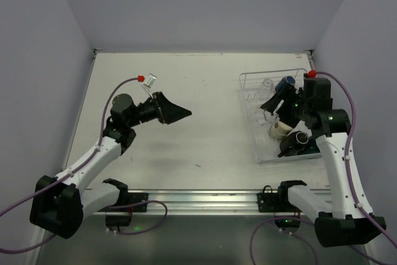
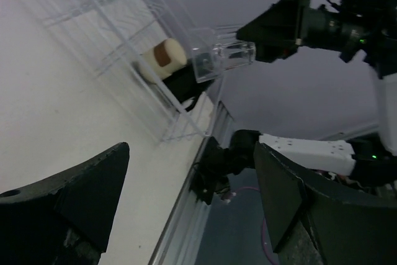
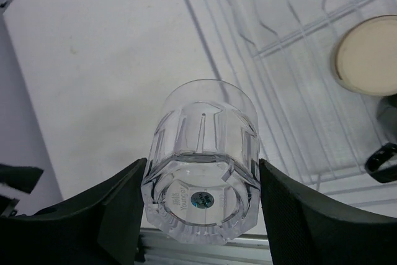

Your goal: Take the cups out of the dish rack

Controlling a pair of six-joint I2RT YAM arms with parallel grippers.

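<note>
The glass tumbler is clear, with vertical facets. The dish rack is white wire, and in it are a cream cup and a blue mug.

Clear glossy glass tumbler, white coated-wire rack, matt black plastic fingers, smooth matt white tabletop.

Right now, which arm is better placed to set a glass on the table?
Right: the right fingers are shut on a glass by the rack. The left fingers are open, empty, far off.
</note>
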